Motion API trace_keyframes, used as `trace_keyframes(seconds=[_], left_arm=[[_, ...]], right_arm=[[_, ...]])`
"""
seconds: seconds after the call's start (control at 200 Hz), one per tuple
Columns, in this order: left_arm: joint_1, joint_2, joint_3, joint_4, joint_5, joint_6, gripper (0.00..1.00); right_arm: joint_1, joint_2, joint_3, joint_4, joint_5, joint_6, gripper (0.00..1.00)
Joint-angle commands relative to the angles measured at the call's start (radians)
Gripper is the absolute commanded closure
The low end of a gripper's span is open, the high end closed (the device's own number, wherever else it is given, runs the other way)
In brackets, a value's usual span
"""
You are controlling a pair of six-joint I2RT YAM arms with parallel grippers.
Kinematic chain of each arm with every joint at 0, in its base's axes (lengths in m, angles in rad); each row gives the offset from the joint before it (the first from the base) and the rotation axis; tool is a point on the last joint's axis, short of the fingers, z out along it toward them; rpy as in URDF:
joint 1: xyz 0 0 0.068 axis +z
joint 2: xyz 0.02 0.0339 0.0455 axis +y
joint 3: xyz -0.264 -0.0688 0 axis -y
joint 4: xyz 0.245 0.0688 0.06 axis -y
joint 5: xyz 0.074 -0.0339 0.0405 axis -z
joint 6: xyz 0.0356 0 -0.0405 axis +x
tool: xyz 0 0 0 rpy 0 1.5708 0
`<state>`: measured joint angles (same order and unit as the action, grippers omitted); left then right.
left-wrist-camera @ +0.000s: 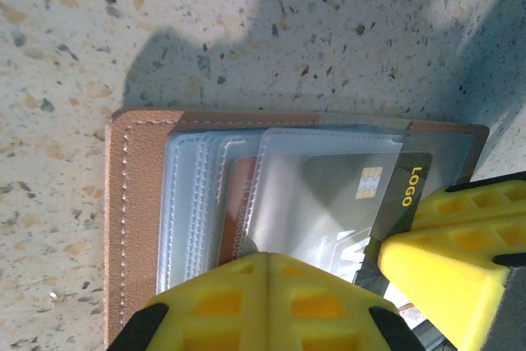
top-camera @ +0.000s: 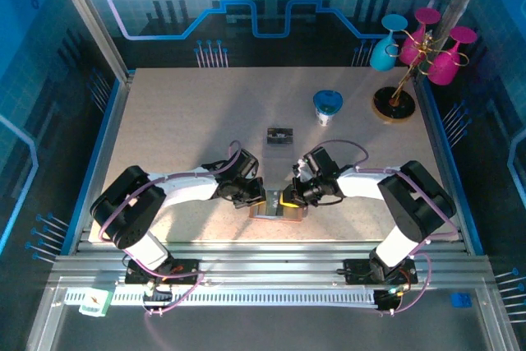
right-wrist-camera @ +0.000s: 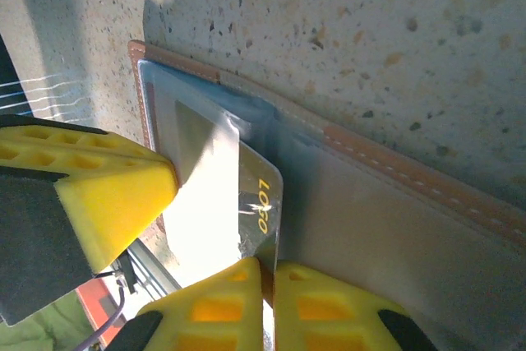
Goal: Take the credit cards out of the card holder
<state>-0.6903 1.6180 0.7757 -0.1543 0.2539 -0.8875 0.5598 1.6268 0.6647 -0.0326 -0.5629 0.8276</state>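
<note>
The card holder (top-camera: 275, 211) lies open at the table's near edge, tan outside (left-wrist-camera: 136, 228) with clear sleeves inside. A dark grey card (left-wrist-camera: 411, 182) marked LOGO sticks partly out of the top sleeve. My right gripper (right-wrist-camera: 267, 273) is closing on that card's edge (right-wrist-camera: 261, 203). My left gripper (left-wrist-camera: 267, 256) is shut at the corner of the top sleeve, which sits skewed. A red card (left-wrist-camera: 238, 203) shows inside a lower sleeve. The yellow card is hidden. From above, both grippers (top-camera: 261, 197) (top-camera: 288, 197) meet over the holder.
A blue cup (top-camera: 328, 107) and a small dark-and-clear box (top-camera: 279, 135) stand further back at mid-table. A rack with pink and blue glasses (top-camera: 411, 55) is at the back right. The table's metal front rail (top-camera: 271, 244) runs just in front of the holder.
</note>
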Motion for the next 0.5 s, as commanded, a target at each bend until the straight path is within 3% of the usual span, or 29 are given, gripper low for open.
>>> trace_keyframes(seconds=[0.0, 0.495], left_arm=[[-0.004, 0.028, -0.004, -0.064, -0.031, 0.002, 0.98], [0.0, 0.009, -0.012, -0.077, -0.035, 0.004, 0.98]], right_arm=[[-0.012, -0.022, 0.018, -0.102, 0.042, -0.04, 0.92], [-0.012, -0.083, 0.05, -0.231, 0.1, -0.086, 0.94]])
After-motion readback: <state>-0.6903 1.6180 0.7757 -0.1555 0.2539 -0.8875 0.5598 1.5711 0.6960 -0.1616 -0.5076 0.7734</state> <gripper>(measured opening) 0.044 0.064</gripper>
